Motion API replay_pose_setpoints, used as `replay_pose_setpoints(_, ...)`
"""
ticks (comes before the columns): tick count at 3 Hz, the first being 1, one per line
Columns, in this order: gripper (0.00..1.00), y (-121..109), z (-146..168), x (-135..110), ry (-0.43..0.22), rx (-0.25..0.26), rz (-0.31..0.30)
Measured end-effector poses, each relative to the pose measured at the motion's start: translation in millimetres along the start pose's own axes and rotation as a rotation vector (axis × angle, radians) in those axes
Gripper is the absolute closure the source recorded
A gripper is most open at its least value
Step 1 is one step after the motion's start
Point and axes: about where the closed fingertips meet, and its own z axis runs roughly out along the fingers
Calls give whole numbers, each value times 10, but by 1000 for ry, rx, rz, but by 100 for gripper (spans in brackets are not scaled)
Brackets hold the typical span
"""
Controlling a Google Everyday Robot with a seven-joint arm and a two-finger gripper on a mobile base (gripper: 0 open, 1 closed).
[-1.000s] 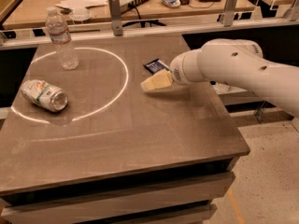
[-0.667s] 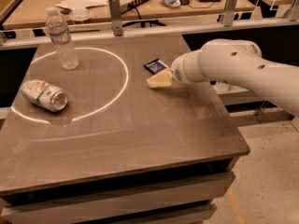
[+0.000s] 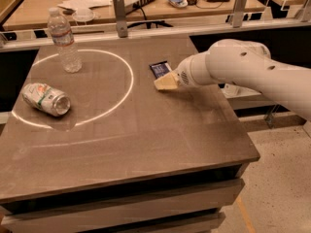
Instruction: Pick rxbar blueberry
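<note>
The rxbar blueberry (image 3: 160, 69) is a small flat dark navy bar lying on the grey table (image 3: 146, 130), right of the white ring. My gripper (image 3: 164, 83), with pale yellowish fingers, comes in from the right on a white arm (image 3: 238, 69). Its tip sits just at the bar's near right edge and covers part of it.
A clear water bottle (image 3: 63, 40) stands at the back left, inside the white ring (image 3: 124, 89) that is marked on the table. A crushed silver can (image 3: 46, 99) lies on its side at the left. A rail with posts (image 3: 119, 16) and a cluttered desk run behind the table.
The gripper has moved slightly toward the bar and down. The bar has turned slightly; the bottle and can have not moved.
</note>
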Motion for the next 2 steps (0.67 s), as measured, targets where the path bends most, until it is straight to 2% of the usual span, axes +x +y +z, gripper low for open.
replay_pose_setpoints(1, 96, -1, -9, -11, 0, 0, 0)
replay_pose_setpoints(2, 100, 5, -16, -23, -3, -4, -4)
